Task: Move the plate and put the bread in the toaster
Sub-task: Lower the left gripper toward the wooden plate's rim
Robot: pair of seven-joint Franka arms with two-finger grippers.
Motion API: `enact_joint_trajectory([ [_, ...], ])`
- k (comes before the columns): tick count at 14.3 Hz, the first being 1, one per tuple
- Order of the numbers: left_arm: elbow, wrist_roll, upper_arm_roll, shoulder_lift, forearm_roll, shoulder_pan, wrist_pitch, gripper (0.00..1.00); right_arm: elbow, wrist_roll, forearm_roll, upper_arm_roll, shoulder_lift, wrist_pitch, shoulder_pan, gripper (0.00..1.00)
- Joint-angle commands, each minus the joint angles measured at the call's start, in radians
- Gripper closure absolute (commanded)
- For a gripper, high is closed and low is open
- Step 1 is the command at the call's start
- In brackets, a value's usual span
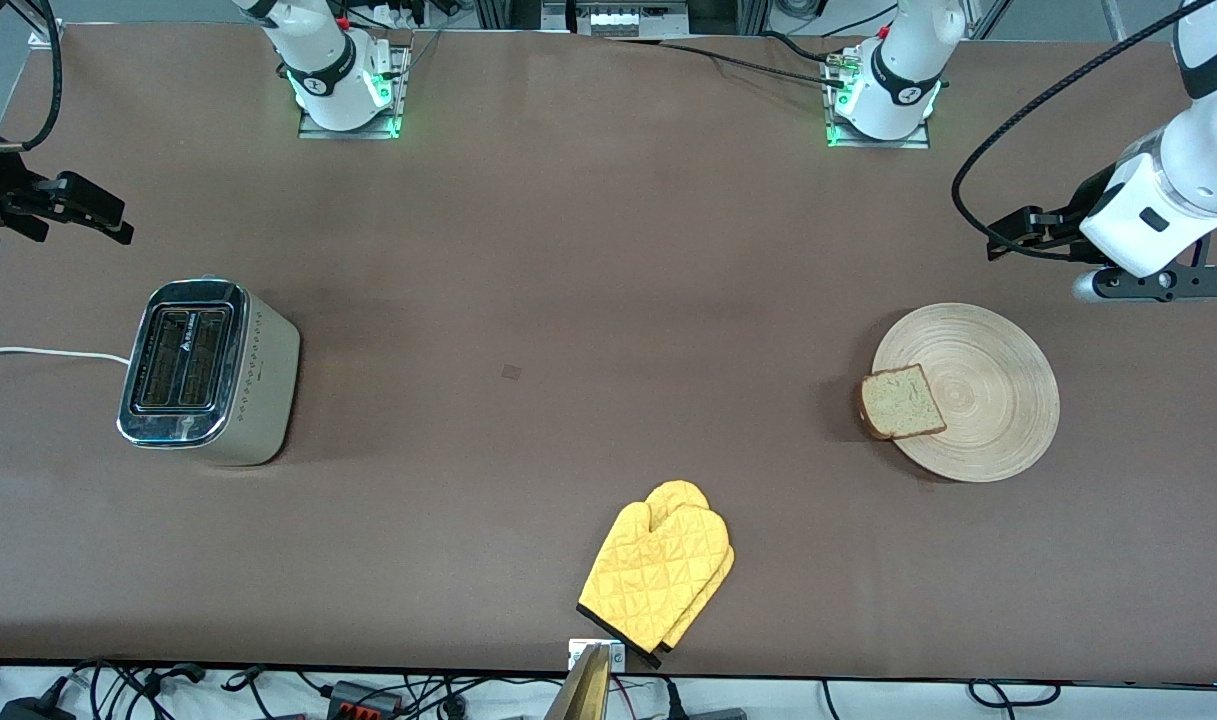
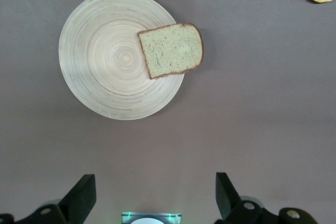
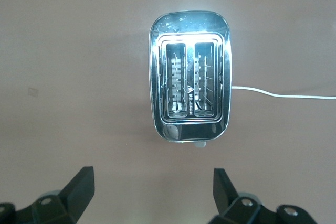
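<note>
Left tool (image 2: 152, 195) hangs open near my plate (image 1: 988, 420), closer than the open right tool (image 3: 152, 195) waiting over the toaster (image 1: 208, 370); bread (image 1: 901, 401) overhangs the plate's toaster-side edge.

Both slots of the toaster (image 1: 208, 372) gape upward with nothing in them or over them. Bare table lies between the toaster and the plate (image 1: 988, 410), well apart from it. The bread (image 1: 901, 402) overhangs the plate's rim toward the toaster, its top uncovered. The yellow oven mitts (image 1: 658, 575) lie nearer the front camera than that stretch.
</note>
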Motion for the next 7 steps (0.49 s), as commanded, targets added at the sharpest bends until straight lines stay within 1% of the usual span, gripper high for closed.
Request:
enact_joint_trajectory([
  [1, 0.02, 0.035, 0.003, 0.027, -0.015, 0.013, -0.022, 0.0, -0.012, -0.014, 0.01, 0.004, -0.022, -0.002, -0.011, 0.0],
  [2, 0.02, 0.043, 0.009, 0.04, -0.033, 0.036, -0.021, 0.0, -0.012, -0.014, 0.012, 0.004, -0.022, -0.005, -0.012, 0.0],
  [3, 0.029, 0.047, 0.009, 0.056, -0.062, 0.089, -0.021, 0.0, -0.012, -0.014, 0.012, 0.004, -0.022, -0.005, -0.012, 0.0],
  [7, 0.042, 0.063, 0.009, 0.151, -0.091, 0.183, -0.016, 0.0, -0.008, -0.014, 0.012, 0.004, -0.014, -0.003, -0.014, 0.0],
])
